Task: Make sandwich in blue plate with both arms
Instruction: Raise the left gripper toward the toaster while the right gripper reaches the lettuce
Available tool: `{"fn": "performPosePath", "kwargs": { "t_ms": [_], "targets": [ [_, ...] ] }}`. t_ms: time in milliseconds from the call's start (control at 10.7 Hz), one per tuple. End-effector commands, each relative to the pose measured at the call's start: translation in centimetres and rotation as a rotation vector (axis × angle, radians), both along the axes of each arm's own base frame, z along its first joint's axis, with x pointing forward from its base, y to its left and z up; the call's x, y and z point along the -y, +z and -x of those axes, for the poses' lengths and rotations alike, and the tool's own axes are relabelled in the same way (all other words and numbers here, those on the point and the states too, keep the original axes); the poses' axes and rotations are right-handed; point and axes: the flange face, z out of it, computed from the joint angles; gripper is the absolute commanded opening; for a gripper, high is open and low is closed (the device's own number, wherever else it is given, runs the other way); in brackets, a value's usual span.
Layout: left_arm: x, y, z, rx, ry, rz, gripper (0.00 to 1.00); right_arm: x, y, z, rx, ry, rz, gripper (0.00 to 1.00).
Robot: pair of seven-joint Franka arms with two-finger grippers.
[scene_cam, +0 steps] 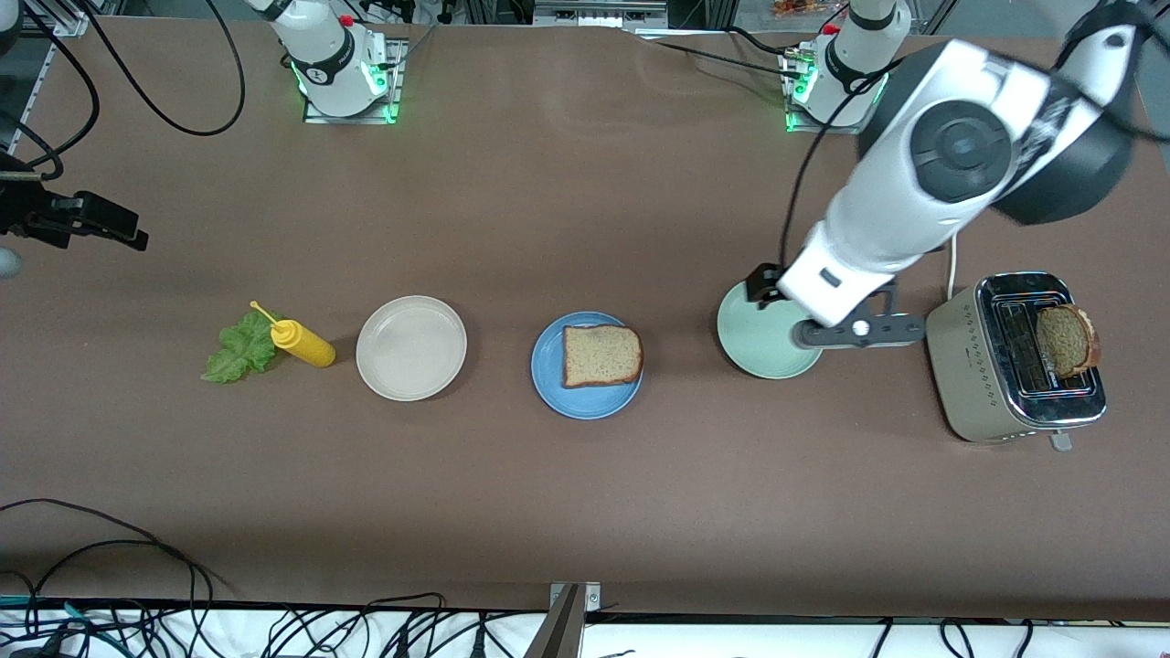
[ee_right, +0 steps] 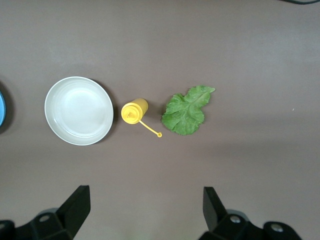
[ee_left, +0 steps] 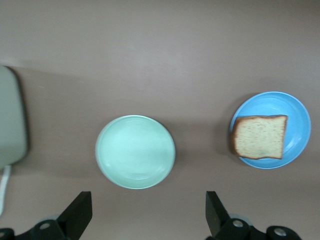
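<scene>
Grippers spread and empty, one slice on the blue plate

Left gripper (ee_left: pixel 145 215) hangs in the air over the pale green plate (scene_cam: pixel 763 352), fingers (ee_left: pixel 77 212) spread wide with nothing between them. Blue plate (scene_cam: pixel 548 384) sits beside the green plate, toward the right arm's end of the table, and carries one slice of brown bread (scene_cam: pixel 600 355) lying flat. Toaster (scene_cam: pixel 969 384) stands at the left arm's end of the table; a second slice (scene_cam: pixel 1065 340) sticks up from one of its slots.

Right gripper (ee_right: pixel 142 212) is at the left edge of the front view; its wrist view shows it high over the table, fingers (ee_right: pixel 75 210) set apart and empty. Below it are the off-white plate (scene_cam: pixel 411 348), the yellow squeeze bottle (scene_cam: pixel 302 343) standing upright, and the lettuce leaf (scene_cam: pixel 239 349) beside the bottle.
</scene>
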Motion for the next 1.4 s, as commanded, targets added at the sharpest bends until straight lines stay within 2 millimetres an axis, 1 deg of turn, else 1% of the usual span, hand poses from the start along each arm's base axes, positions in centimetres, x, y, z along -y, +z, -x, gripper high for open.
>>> {"fn": "performPosePath", "kwargs": {
  "t_ms": [0,93,186,279,372,466,745,838,931,1024,1117,1304],
  "targets": [
    [-5.9,4.3,1.6,0.015,-0.053,-0.048,1.0,1.7,-1.8,-1.2,-0.026,-0.026,0.001,1.0],
    [-8.1,5.7,1.7,0.024,-0.083,-0.06,1.0,2.3,-2.9,-1.5,-0.022,-0.027,0.003,1.0],
    [-9.7,6.5,1.9,0.023,-0.092,-0.07,1.0,4.0,-4.8,-1.2,-0.03,-0.043,-0.004,1.0],
    [-10.8,7.0,1.9,0.029,-0.092,-0.077,1.0,4.7,-7.1,-1.2,-0.023,-0.034,-0.005,1.0],
    [-12.8,7.7,1.9,0.037,-0.093,-0.084,1.0,5.1,-9.4,-1.4,-0.002,-0.039,-0.003,1.0],
    [-14.7,7.9,1.7,0.032,-0.112,-0.079,1.0,5.7,-11.5,-1.6,0.027,-0.053,0.001,1.0],
    [-21.7,8.1,1.9,0.015,-0.135,-0.048,1.0,6.6,-18.2,-2.2,0.058,-0.079,0.008,1.0],
    [-23.5,8.0,1.9,0.008,-0.143,-0.051,1.0,6.8,-20.8,-2.2,0.058,-0.083,0.009,1.0],
    [-24.9,7.9,1.9,0.004,-0.151,-0.054,1.0,7.5,-23.1,-2.2,0.057,-0.096,0.01,1.0],
    [-25.5,8.0,1.9,0.004,-0.16,-0.056,1.0,8.5,-25.3,-2.0,0.065,-0.113,0.013,1.0],
    [-26.1,7.8,1.9,0.0,-0.151,-0.058,1.0,8.9,-27.2,-1.9,0.074,-0.122,0.015,1.0],
    [-27.8,7.3,1.7,-0.01,-0.12,-0.058,1.0,10.7,-31.3,-1.3,0.065,-0.15,0.017,1.0]
  ]
}}
